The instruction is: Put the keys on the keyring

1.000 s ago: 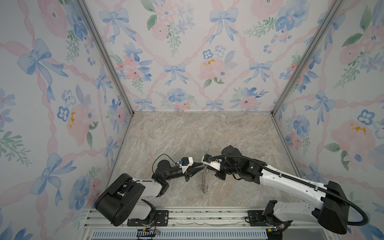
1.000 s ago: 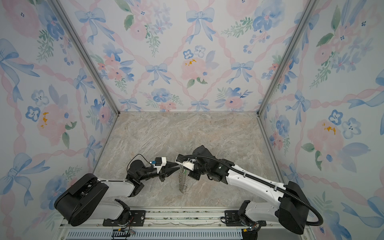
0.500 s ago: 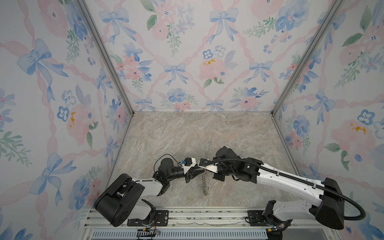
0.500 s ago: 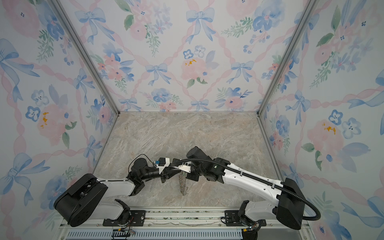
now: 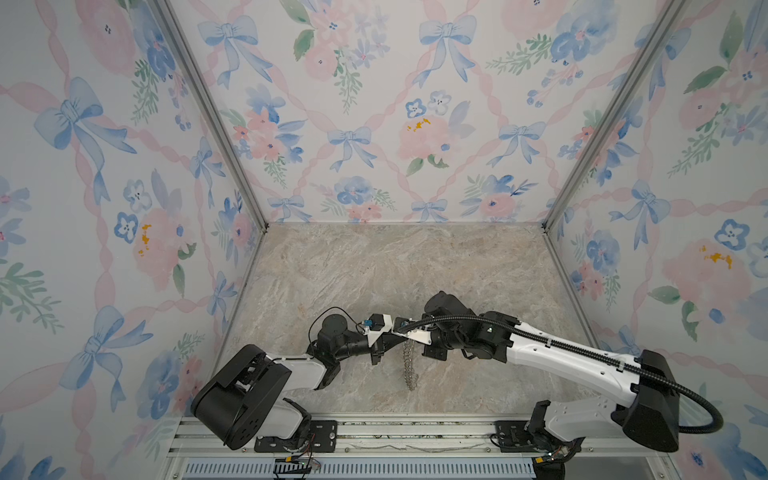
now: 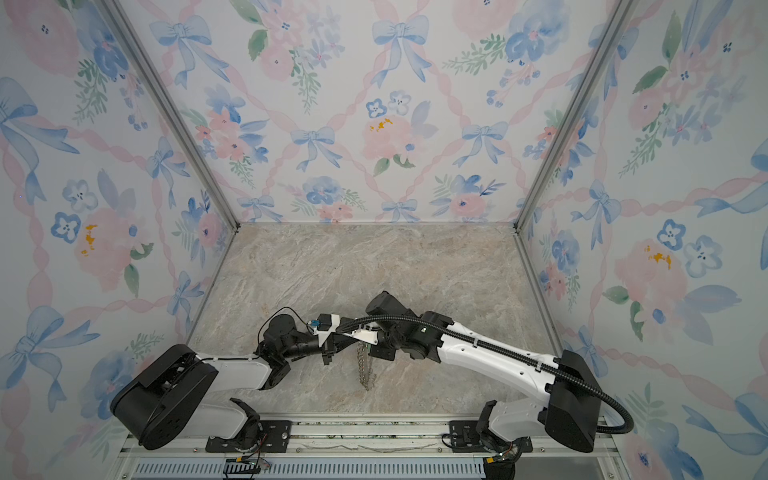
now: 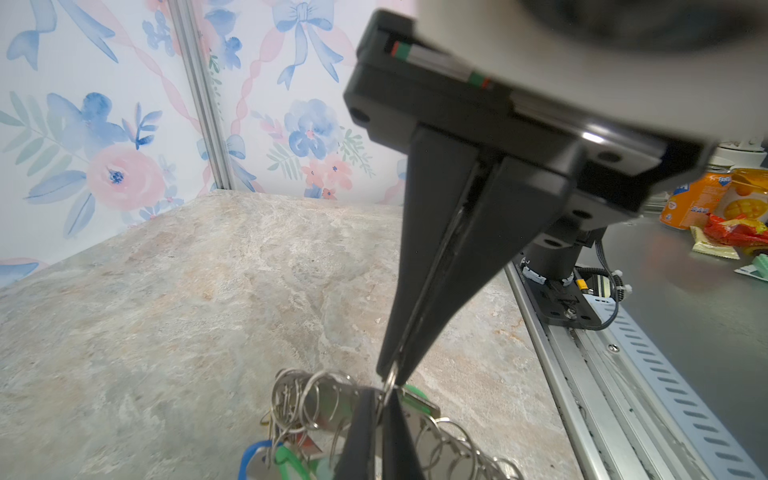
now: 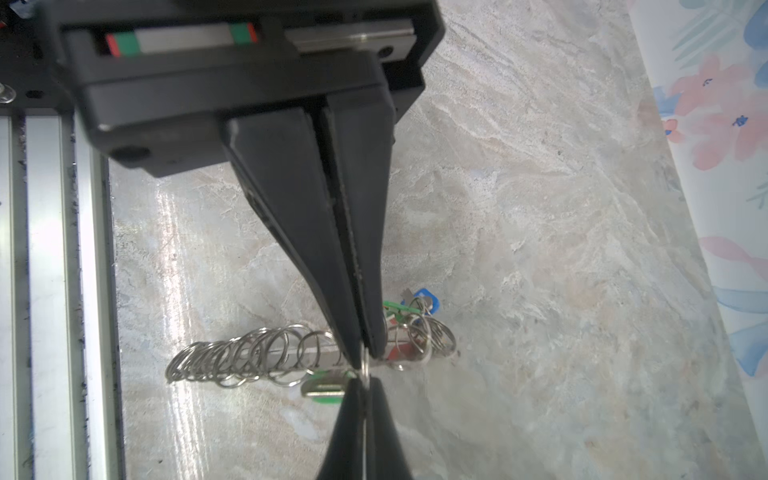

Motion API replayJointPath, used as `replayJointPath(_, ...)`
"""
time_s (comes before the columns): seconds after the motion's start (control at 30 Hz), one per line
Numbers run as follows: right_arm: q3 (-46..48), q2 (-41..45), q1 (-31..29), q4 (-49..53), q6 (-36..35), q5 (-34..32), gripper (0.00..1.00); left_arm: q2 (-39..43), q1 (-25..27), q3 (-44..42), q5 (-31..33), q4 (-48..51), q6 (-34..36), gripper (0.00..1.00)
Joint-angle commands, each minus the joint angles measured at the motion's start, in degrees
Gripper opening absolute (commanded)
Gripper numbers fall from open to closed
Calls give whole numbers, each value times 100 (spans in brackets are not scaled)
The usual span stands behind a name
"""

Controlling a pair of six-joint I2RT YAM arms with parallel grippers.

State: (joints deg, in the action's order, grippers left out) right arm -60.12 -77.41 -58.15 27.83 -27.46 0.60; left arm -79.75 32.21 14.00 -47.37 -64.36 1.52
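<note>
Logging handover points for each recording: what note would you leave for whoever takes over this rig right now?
Left tool: shut, tips pinching one small wire ring on the keyring.
Right tool: shut, pinching the same ring from the opposite side.
Keys: blue-, green- and red-headed keys are bunched among the rings at one end. One green-headed key lies by the pinched ring.
Done: the bunched keys appear threaded.
Left: check whether the green-headed key is on its ring, which I cannot tell. No loose keys are visible on the tabletop.
</note>
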Motion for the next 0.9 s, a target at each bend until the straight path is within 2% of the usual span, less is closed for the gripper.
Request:
replayJointPath(0.0, 14, 56, -131, -360, -42, 71, 8, -37, 93, 123, -60, 71, 68, 0)
replayJointPath(0.17, 644, 505, 209, -1012, 182, 410, 15, 77, 118, 85, 58, 61, 36, 0)
replayJointPath(0.37, 1818, 1246, 802, -2488, 555, 1658, 18, 62, 180, 19, 149, -189, -57, 0)
replayJointPath(0.47, 2077, 1338, 967, -2803, 635, 2036, 17, 34, 198, 15, 158, -294, -73, 0)
replayJointPath(0.87, 2197, 1010, 1095, -3060, 716, 2120, 16, -94, 277, -62, 53, -762, -65, 0)
